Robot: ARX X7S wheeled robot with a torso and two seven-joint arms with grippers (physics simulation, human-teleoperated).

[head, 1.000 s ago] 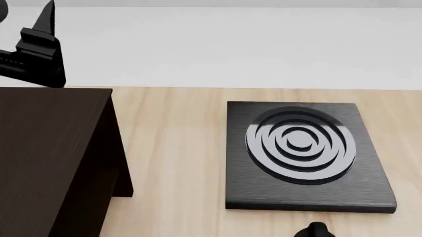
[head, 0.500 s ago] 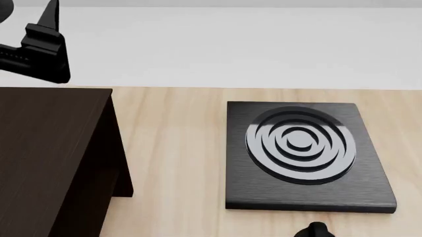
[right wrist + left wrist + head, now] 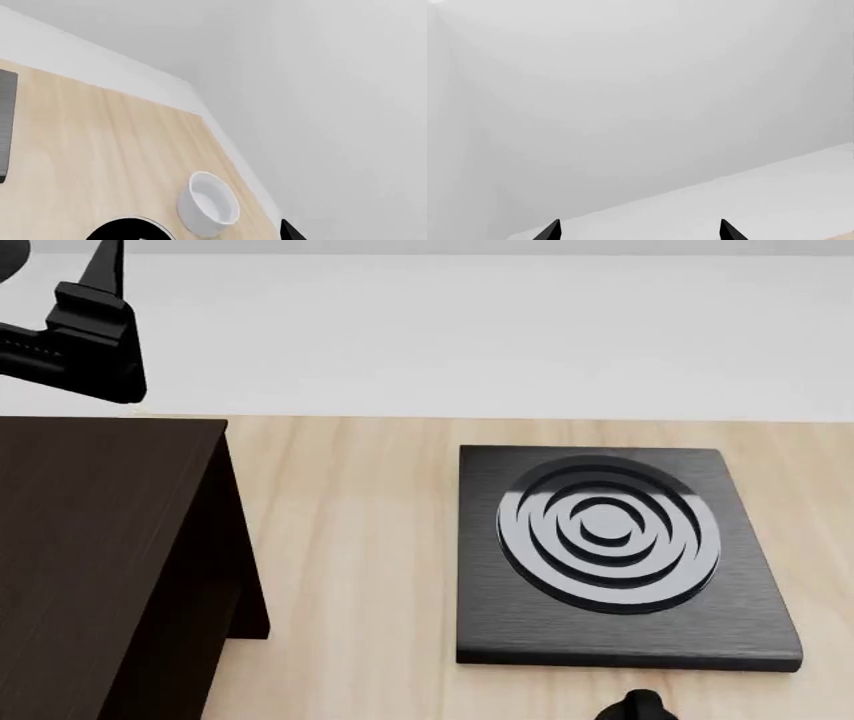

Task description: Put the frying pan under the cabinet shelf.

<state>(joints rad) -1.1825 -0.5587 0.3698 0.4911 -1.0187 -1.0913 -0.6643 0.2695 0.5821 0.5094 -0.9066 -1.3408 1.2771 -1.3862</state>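
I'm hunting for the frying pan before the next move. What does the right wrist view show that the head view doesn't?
Only the right wrist view shows the white pot and a dark round edge, possibly the frying pan. Only the head view shows the cabinet shelf, the left gripper raised beyond it, and the stove plate's rings. Both share the wooden tabletop and the stove plate.

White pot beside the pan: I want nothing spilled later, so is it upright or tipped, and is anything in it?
Upright and empty: the white pot stands on the wooden table, its mouth facing up, and only a bare white inside shows.
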